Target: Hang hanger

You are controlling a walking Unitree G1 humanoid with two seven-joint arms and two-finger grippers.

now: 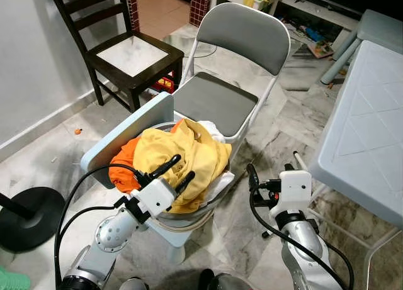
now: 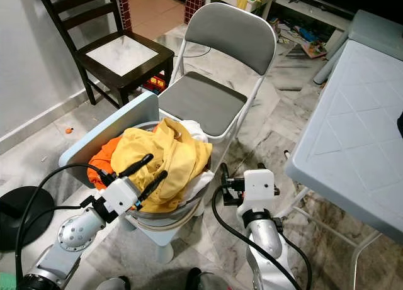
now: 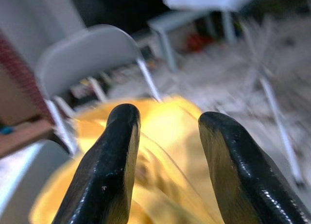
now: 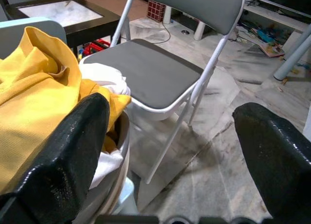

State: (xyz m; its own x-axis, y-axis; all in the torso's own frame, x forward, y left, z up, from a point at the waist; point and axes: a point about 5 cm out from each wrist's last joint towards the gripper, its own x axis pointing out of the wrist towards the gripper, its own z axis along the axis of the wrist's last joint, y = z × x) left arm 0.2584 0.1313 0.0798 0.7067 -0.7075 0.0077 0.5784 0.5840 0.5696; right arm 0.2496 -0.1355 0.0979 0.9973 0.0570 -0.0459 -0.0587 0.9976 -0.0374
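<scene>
A yellow garment (image 1: 186, 153) lies heaped on top of a round laundry basket (image 1: 189, 219), with an orange garment (image 1: 123, 169) and a white cloth (image 1: 215, 132) beside it. The basket stands on a pale blue plastic chair (image 1: 129, 134). My left gripper (image 1: 179, 170) is open and hovers just over the near side of the yellow garment (image 3: 165, 114), its fingers (image 3: 109, 165) apart with nothing between them. To the right of the basket, at about the height of its top, my right gripper (image 2: 242, 172) is wide open and empty; its wrist view looks past the yellow garment (image 4: 34, 88).
Right behind the basket stands a grey folding chair (image 1: 217, 101), and a dark wooden chair (image 1: 132, 54) stands at the back left. A pale blue plastic table (image 1: 368, 126) fills the right side. A black round stand base (image 1: 25, 217) sits on the marble floor at the left.
</scene>
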